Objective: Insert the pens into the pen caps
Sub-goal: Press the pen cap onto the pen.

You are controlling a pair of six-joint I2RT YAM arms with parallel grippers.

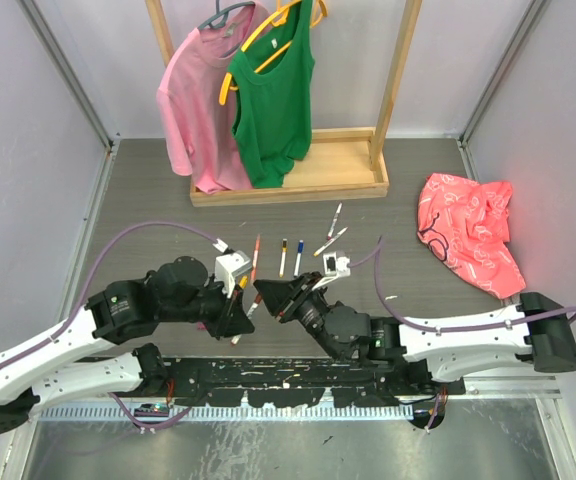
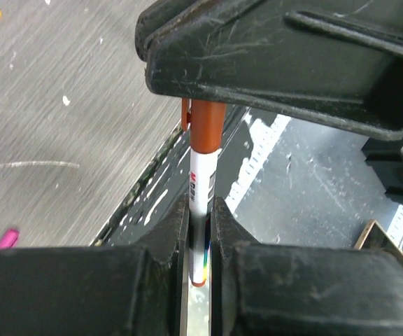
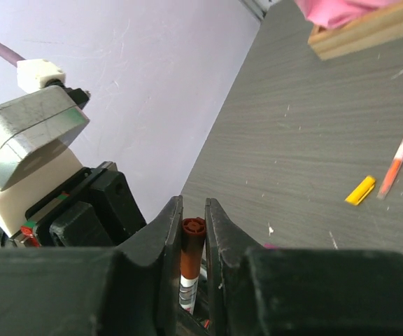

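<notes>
Pushing brown cap (image 3: 191, 248) straight onto white pen (image 2: 201, 178) | left gripper (image 2: 200, 213) squeezing pen, right gripper (image 3: 193, 210) squeezing cap | both held up in air above table (image 1: 148, 200) | keep lined up, push slow till snug

Centre of the near edge is blocked. The left gripper (image 1: 236, 300) and right gripper (image 1: 266, 292) sit nose to nose, one clamped on a white pen (image 2: 200, 185), the other on its brown cap (image 3: 192, 241). I see only a small gap between them.

Just beyond, a row of loose pens (image 1: 282, 257) lies on the table (image 1: 148, 200), with two more pens (image 1: 335, 220) farther right. Purple cables (image 1: 158, 230) arch over both forearms.

Far side is closed by the wooden rack base (image 1: 288, 188) and hanging shirts (image 1: 238, 100). A crumpled coral cloth (image 1: 468, 235) fills the right.

Open passage: bare grey table at far left, and the strip between pens and cloth.

Small litter: a yellow cap (image 3: 360, 190) beside an orange pen (image 3: 401, 150), and a magenta cap (image 2: 5, 239) near the left gripper.
</notes>
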